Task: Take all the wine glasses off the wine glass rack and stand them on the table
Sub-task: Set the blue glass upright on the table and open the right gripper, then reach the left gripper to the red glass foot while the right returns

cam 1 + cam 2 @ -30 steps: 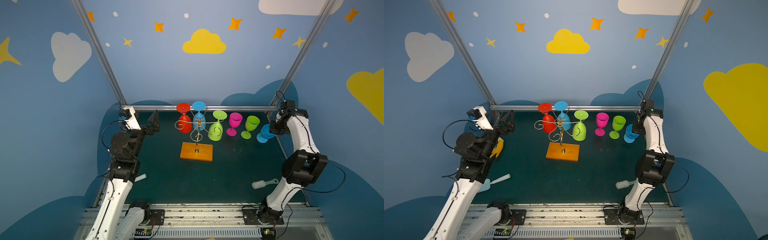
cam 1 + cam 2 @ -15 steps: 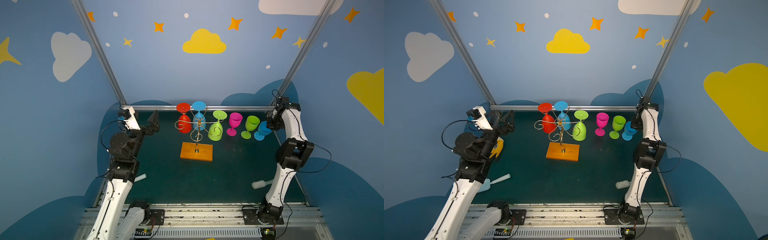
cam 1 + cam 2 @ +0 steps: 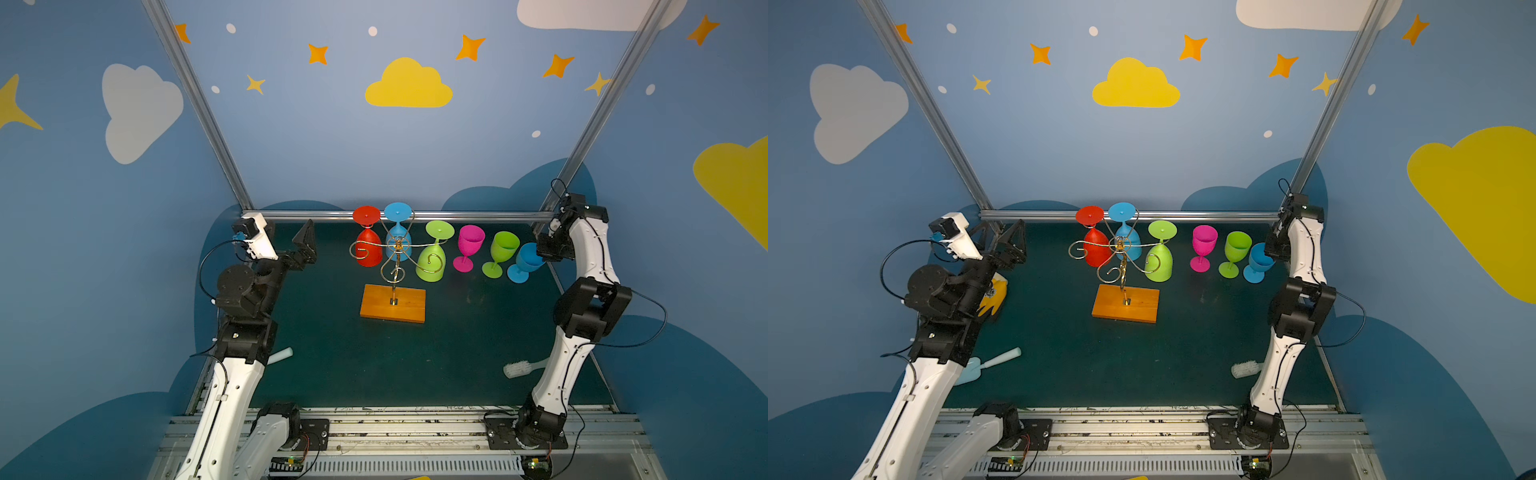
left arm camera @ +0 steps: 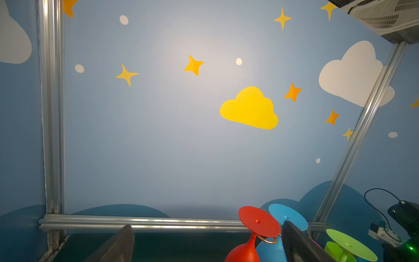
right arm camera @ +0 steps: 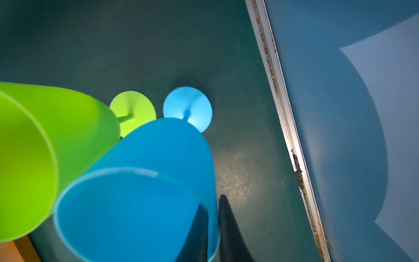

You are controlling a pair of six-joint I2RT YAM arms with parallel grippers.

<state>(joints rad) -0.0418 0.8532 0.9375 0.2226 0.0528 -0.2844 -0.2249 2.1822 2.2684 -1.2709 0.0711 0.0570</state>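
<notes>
The wine glass rack, gold wire on an orange wooden base, stands mid-table. Three wine glasses hang upside down from it: red, blue and green. Right of the rack, a pink, a green and a blue wine glass stand upright in a row. My right gripper straddles the rim of the standing blue glass, one finger inside and one outside, narrowly apart; whether they still press is unclear. My left gripper hovers open left of the rack, holding nothing.
A white brush lies by the right arm's lower link. A pale blue scoop and a yellow object lie beside the left arm. An aluminium rail closes the back, and another runs close to the blue glass.
The right arm's elbow swung in away from the wall. The blue glass shifted slightly toward the green one. The left arm has not moved.
</notes>
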